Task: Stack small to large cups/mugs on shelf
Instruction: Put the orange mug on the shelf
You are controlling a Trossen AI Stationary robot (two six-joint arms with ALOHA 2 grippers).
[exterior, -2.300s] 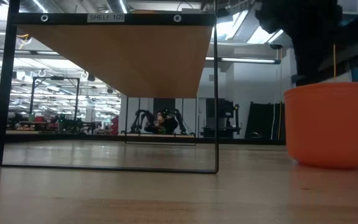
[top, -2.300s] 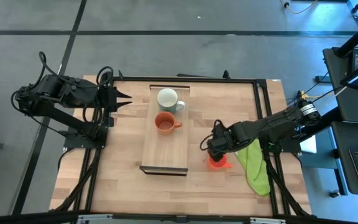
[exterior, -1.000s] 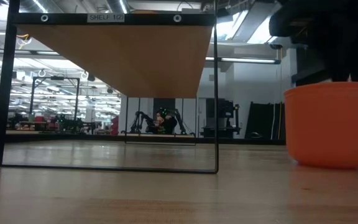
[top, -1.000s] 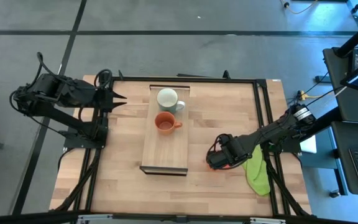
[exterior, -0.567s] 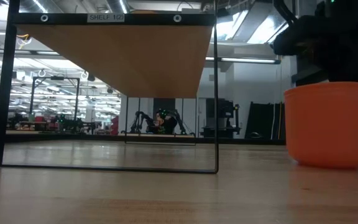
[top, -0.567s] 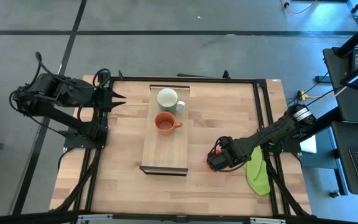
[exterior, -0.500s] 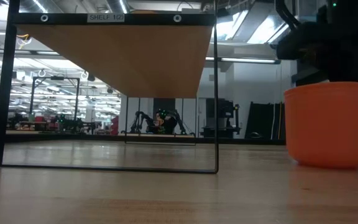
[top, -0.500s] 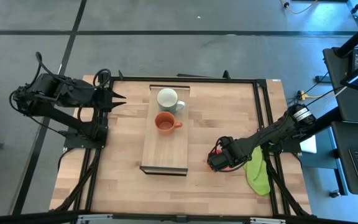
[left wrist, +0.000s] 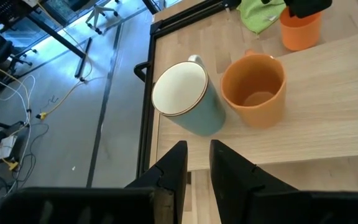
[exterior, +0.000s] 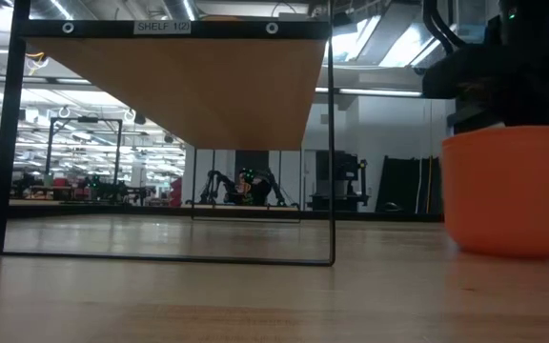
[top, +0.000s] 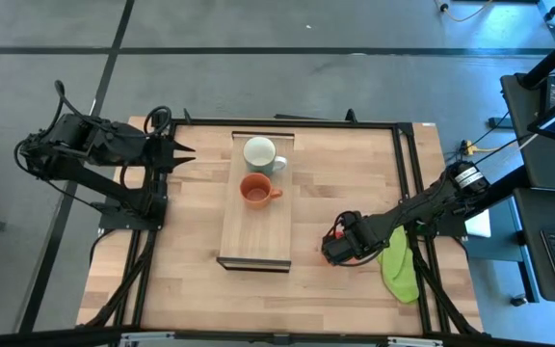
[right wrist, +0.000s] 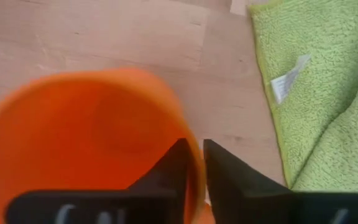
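Observation:
The small orange-red mug [exterior: 508, 191] stands on the tabletop to the right of the shelf [top: 255, 231]. My right gripper [top: 338, 249] covers most of the mug from above; its fingers are astride the mug's rim in the right wrist view [right wrist: 196, 165]. The pale grey-white mug [top: 259, 152] and the brownish-orange mug [top: 254, 190] stand upright on the shelf's far half, handles toward the table's right. My left gripper [top: 193, 154] hovers left of the shelf's far end, pointing at the two mugs, fingers a narrow gap apart [left wrist: 197, 162]. My right gripper has the small mug's wall at the rim [right wrist: 188, 134], on the side toward the green cloth. One finger [right wrist: 176, 165] is inside the mug and the other [right wrist: 219, 171] outside, coming from above. The mug stands upright with its base on the table [exterior: 508, 250].
A green cloth [top: 398, 255] lies on the table just right of the small mug. The shelf is raised on a thin dark frame [exterior: 333, 143]. Its near half [top: 255, 241] is bare wood. Black rails run along the table's left and right sides.
My right gripper has stayed at the small mug. In the low view the mug has shifted slightly toward the table's right, still standing on its base. The left arm and the two mugs on the shelf have kept still.

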